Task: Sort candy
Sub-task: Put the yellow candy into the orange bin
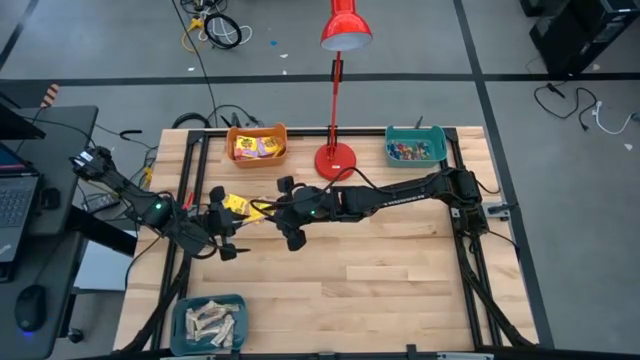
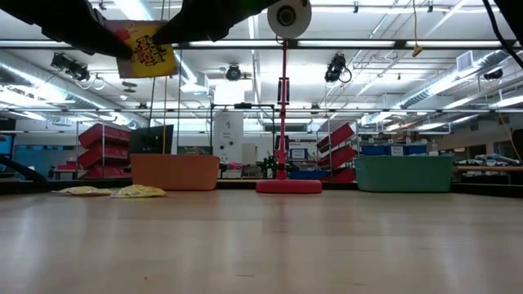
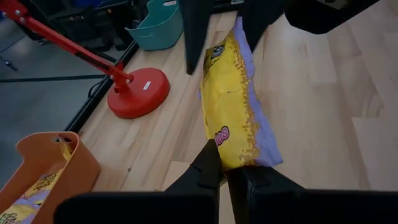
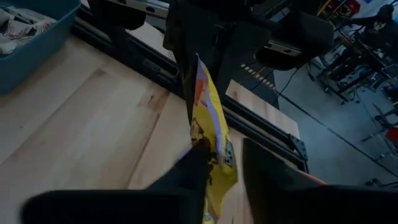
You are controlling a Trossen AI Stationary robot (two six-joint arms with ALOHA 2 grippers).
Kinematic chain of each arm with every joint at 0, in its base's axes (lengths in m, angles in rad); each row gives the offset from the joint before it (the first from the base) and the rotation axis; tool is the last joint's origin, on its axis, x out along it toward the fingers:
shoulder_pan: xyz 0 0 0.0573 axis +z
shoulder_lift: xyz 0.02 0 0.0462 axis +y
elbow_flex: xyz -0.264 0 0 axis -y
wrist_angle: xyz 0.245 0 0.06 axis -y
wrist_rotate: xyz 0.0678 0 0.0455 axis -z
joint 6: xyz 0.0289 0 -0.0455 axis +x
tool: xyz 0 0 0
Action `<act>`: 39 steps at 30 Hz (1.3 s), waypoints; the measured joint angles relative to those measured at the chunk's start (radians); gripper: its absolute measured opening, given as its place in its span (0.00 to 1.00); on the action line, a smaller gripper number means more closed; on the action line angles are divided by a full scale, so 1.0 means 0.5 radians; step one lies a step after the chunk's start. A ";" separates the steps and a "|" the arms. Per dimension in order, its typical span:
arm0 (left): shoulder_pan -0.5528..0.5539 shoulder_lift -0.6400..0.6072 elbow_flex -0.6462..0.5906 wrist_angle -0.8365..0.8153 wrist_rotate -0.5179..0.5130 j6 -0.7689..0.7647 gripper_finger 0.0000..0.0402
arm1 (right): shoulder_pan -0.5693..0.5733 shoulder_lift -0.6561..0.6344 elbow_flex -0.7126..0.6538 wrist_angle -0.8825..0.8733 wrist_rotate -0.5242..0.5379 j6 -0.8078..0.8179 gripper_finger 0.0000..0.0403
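While left gripper (image 1: 226,222) clamps yellow packet (image 1: 237,205) at frame centre-left, right gripper (image 1: 284,212) straddles its other end, fingers parted.

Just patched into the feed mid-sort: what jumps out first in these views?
The yellow candy packet held in the air between both arms over the table's left middle: the left gripper is shut on one end and the right gripper has its jaws around the other. Behind them the red desk lamp stands at the far edge between the orange bin and a teal bin.
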 joint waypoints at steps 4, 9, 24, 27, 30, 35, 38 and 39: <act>0.000 0.000 0.000 0.000 0.003 -0.001 0.06 | 0.000 0.000 0.000 -0.005 -0.015 -0.009 0.04; 0.000 0.000 0.000 0.001 0.005 -0.039 0.08 | -0.004 0.000 0.000 0.004 -0.038 0.047 0.02; 0.000 -0.018 0.001 -0.212 0.032 -0.198 0.34 | -0.175 -0.001 0.000 0.026 -0.046 0.226 0.00; 0.000 -0.018 0.001 -0.317 0.031 -0.296 0.35 | -0.260 -0.001 0.000 0.090 -0.038 0.278 0.00; 0.000 -0.018 0.001 -0.436 0.032 -0.383 0.35 | -0.372 -0.003 0.000 0.147 -0.053 0.374 0.00; 0.000 -0.018 0.001 -0.537 0.032 -0.466 0.35 | -0.604 0.007 0.001 0.289 -0.328 0.670 0.00; 0.000 -0.018 0.001 -0.537 0.032 -0.466 0.35 | -0.729 0.018 0.002 0.340 -0.492 0.822 0.00; 0.000 -0.018 0.001 -0.537 0.026 -0.466 0.35 | -0.761 0.033 0.003 0.391 -0.519 0.847 0.00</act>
